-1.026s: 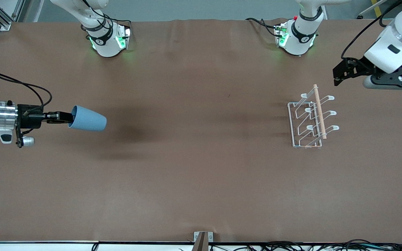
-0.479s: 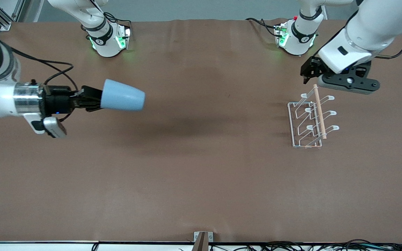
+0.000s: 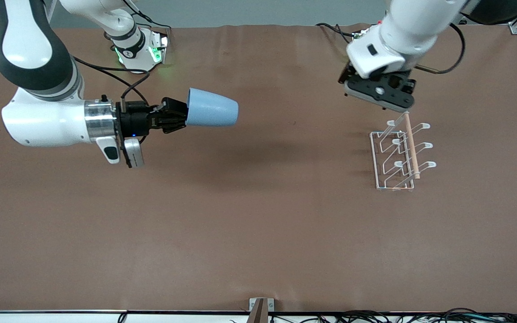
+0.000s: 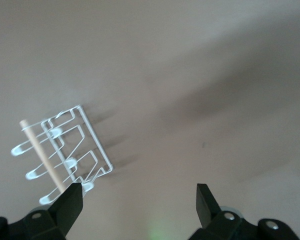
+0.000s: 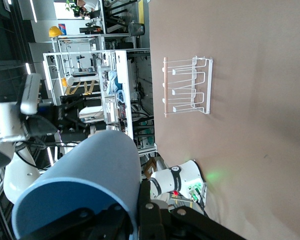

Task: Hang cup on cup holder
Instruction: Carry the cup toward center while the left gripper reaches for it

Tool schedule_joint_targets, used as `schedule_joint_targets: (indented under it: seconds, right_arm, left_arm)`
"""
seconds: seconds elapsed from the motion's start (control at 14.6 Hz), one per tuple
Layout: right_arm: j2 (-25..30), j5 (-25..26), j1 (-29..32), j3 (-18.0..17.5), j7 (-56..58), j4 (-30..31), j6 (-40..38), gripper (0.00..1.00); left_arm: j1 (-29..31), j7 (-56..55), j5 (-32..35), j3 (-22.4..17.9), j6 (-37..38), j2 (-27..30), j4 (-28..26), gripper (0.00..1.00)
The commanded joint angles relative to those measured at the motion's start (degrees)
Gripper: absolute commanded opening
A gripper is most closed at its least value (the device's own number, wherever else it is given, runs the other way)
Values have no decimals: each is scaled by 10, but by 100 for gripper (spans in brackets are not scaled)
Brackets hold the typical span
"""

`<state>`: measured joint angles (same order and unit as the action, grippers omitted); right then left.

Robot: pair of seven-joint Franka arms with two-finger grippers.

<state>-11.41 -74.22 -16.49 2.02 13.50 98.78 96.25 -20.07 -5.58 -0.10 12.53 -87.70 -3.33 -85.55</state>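
My right gripper [image 3: 181, 117] is shut on the rim of the light blue cup [image 3: 212, 113] and holds it on its side in the air, base toward the left arm's end. The cup takes up the lower left of the right wrist view [image 5: 85, 185], one finger inside the rim and one outside. The white wire cup holder [image 3: 401, 154] with its wooden dowel [image 3: 411, 144] stands on the table toward the left arm's end; it also shows in the left wrist view [image 4: 65, 152] and the right wrist view [image 5: 187, 87]. My left gripper [image 4: 139, 204] is open and empty, in the air beside the holder's dowel end.
The two arm bases [image 3: 139, 47] [image 3: 366, 42] stand along the table's edge farthest from the front camera. A small bracket [image 3: 260, 307] sits at the table's nearest edge. The brown table surface [image 3: 258, 215] lies bare between cup and holder.
My right gripper has carried the cup toward the holder and higher. My left arm has swung in from the table's end to hover by the holder.
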Motion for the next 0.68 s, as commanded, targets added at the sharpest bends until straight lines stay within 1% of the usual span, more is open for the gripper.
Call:
schedule_joint_targets:
  seconds: [0.0, 0.14, 0.27, 0.34, 0.48, 0.55, 0.62]
  right_arm:
    - [-5, -22, 1, 6, -1, 8, -2, 0]
    - [-13, -40, 1, 6, 6, 8, 0, 0]
    - [-18, -51, 0, 6, 7, 8, 0, 0]
    - [-24, -51, 0, 6, 15, 7, 0, 0]
    - [-32, -51, -1, 6, 30, 7, -1, 0]
    - [-34, -51, 0, 6, 31, 7, -1, 1]
    - [-41, -51, -1, 6, 31, 7, -1, 1]
  left_arm:
    - [-43, 26, -6, -1, 5, -14, 42, 100]
    - [-53, 61, -32, 9, 0, -19, 52, 100]
    - [-55, 93, -42, 18, -12, -20, 66, 100]
    - [-56, 101, -47, 28, -27, -23, 71, 100]
    - [-56, 101, -66, 46, -76, -51, 99, 100]
    - [-56, 101, -65, 57, -93, -63, 116, 100]
    - [-56, 108, -64, 60, -116, -74, 122, 100]
